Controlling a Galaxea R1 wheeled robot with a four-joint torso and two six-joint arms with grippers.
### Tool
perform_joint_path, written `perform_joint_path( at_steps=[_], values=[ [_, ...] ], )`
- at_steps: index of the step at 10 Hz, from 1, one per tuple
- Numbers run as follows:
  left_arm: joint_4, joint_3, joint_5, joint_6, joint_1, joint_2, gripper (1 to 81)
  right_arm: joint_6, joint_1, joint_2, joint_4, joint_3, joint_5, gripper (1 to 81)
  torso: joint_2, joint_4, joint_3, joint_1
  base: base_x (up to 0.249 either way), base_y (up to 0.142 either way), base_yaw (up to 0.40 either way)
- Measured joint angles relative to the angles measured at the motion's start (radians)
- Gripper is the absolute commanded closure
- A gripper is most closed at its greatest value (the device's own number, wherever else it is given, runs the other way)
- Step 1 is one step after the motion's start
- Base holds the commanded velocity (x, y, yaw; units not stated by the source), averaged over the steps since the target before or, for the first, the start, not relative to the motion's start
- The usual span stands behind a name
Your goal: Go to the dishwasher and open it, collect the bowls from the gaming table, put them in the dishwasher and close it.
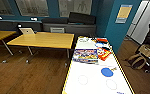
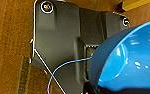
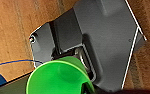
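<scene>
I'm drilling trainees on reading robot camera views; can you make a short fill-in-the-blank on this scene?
1. The bowl in the left wrist view is ____.
2. The bowl in the right wrist view is ____.
3. On the gaming table, the round disc is ____.
4. The laptop stands on a table whose top is ____.

Missing words: blue; green; blue; yellow

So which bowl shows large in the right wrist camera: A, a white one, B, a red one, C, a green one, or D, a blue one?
C: the right wrist view has a bright green bowl close to the lens over wooden floor, whereas the large blue bowl appears in the left wrist view.
</scene>
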Motion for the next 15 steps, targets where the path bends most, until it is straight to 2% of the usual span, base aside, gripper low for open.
perform_joint_path(
  at_steps=[2, 6, 9, 10, 15],
  values=[
    [0.0, 0.0, 0.001, 0.001, 0.007, 0.0, 81.1, 0.0, -0.005, 0.0, -0.001, 0.0, -0.001, 81.1, 0.0, 0.0, 0.038, -0.001, 0.0, 0.0, 0.0],
    [0.002, -0.033, 0.003, 0.019, 0.011, 0.031, 81.1, 0.0, -0.014, 0.02, -0.006, -0.025, -0.004, 81.1, 0.0, 0.0, 0.047, -0.002, 0.0, 0.0, 0.0],
    [0.004, -0.094, 0.003, 0.032, 0.014, 0.079, 81.1, 0.0, -0.014, 0.03, -0.013, -0.044, -0.003, 81.1, 0.0, 0.0, 0.081, -0.003, 0.0, 0.0, 0.0],
    [0.004, -0.1, 0.003, 0.045, 0.016, 0.088, 81.1, -0.001, -0.019, 0.03, -0.014, -0.046, -0.004, 81.1, 0.0, 0.0, 0.086, -0.003, 0.0, 0.0, 0.0],
    [0.023, -0.104, 0.004, 0.047, 0.027, 0.096, 81.1, -0.001, -0.019, 0.033, -0.017, -0.046, -0.006, 81.1, 0.0, 0.0, 0.084, -0.003, 0.0, 0.0, 0.0]
  ],
)
